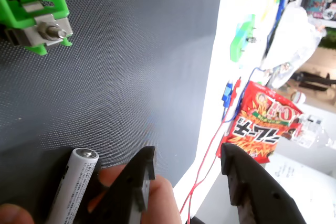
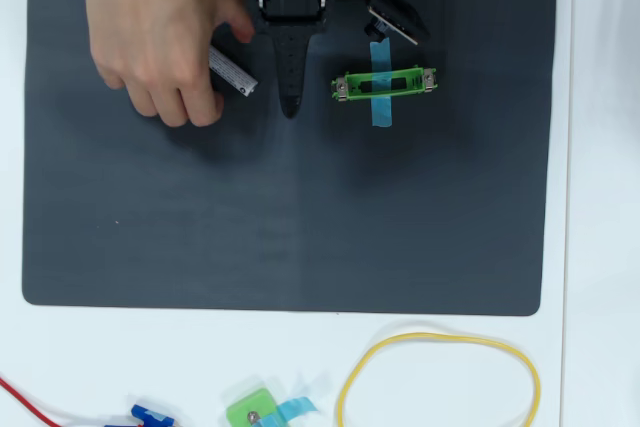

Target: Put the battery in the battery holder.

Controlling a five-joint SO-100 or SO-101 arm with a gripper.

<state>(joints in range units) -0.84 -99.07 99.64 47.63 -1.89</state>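
The battery (image 2: 233,74), a slim silver-white cylinder, lies on the black mat under a person's hand (image 2: 160,27), whose fingers hold it. In the wrist view the battery (image 1: 73,187) is at the bottom left, beside the left jaw, with fingers (image 1: 160,195) around it. My gripper (image 2: 290,107) points down the mat between the battery and the battery holder (image 2: 385,82), a green frame crossed by blue tape. One end of the battery holder (image 1: 37,14), with its metal contact, shows at the top left of the wrist view. The gripper (image 1: 189,153) is open with nothing between its jaws.
The black mat (image 2: 300,227) lies on a white table. Below the mat lie a yellow cable loop (image 2: 440,342), a small green piece with blue tape (image 2: 255,410) and a red wire (image 2: 25,395). A red snack bag (image 1: 262,124) and a plastic bottle (image 1: 315,127) lie off the mat.
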